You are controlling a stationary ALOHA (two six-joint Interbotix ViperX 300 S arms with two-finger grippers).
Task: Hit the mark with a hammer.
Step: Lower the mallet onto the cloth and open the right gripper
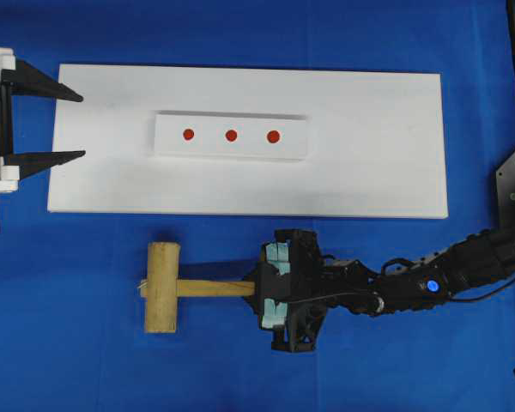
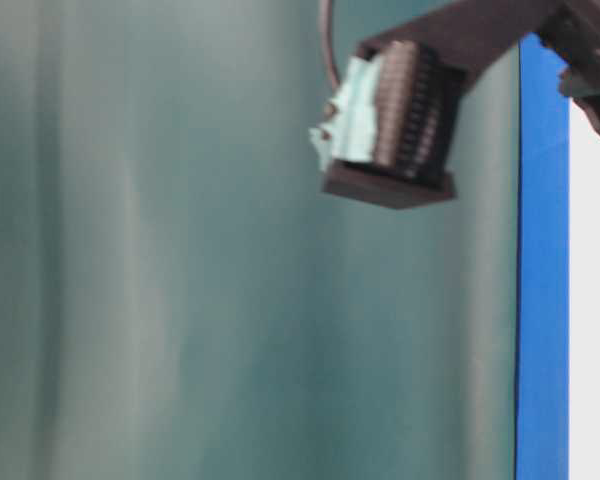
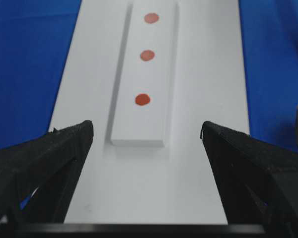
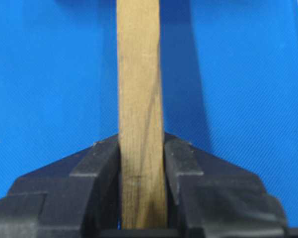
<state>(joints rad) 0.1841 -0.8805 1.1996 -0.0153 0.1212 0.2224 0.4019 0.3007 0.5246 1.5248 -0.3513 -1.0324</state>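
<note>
No legible text; only three red dots (image 1: 231,135) on white block (image 1: 172,137)

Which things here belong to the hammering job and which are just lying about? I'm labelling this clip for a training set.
Part of the job:
- light-wood mallet with cylindrical head, flat handle clamped in the right hand
- three red round marks on the raised white strip

Just there:
- large white flat board
- blue cloth table cover
- left hand, open, holding nothing

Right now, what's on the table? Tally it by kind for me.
Red marks: 3
White strip carrying them: 1
White board: 1
Hammer, handle held in the right gripper: 1
Total: 6
</note>
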